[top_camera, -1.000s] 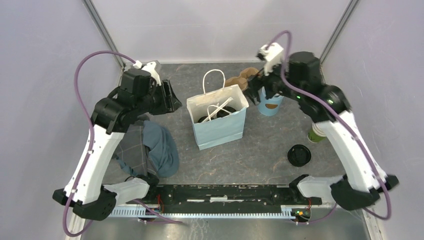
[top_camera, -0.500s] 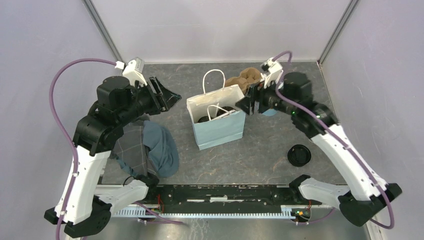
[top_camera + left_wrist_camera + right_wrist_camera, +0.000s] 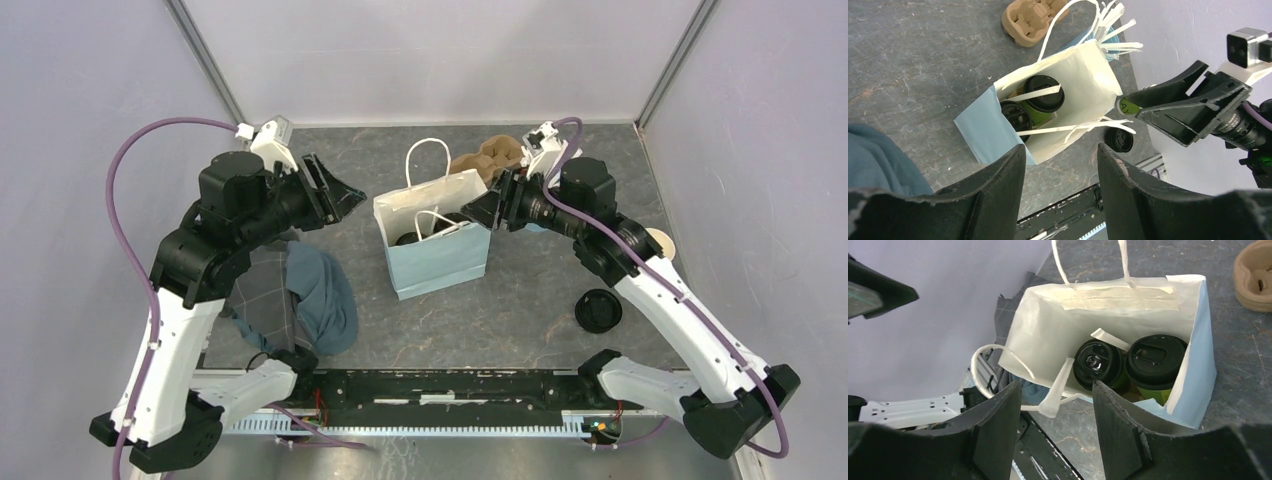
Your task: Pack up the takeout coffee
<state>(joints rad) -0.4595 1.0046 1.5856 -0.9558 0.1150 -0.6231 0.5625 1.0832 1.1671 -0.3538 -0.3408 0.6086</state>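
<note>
Right gripper (image 3: 1055, 390) empty | wrist: takeout coffee (image 3: 1155, 357) in bag (image 3: 1198, 375) | overhead: mostly hidden

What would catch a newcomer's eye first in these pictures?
The light-blue paper bag stands open mid-table, with two black-lidded cups side by side inside. The left gripper and right gripper flank it, both open and empty. A loose black lid lies on the table to its right, nearer the arms.

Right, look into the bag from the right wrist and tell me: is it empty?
No, a lidded cup and a second cup, also lidded, stand inside the bag.
</note>
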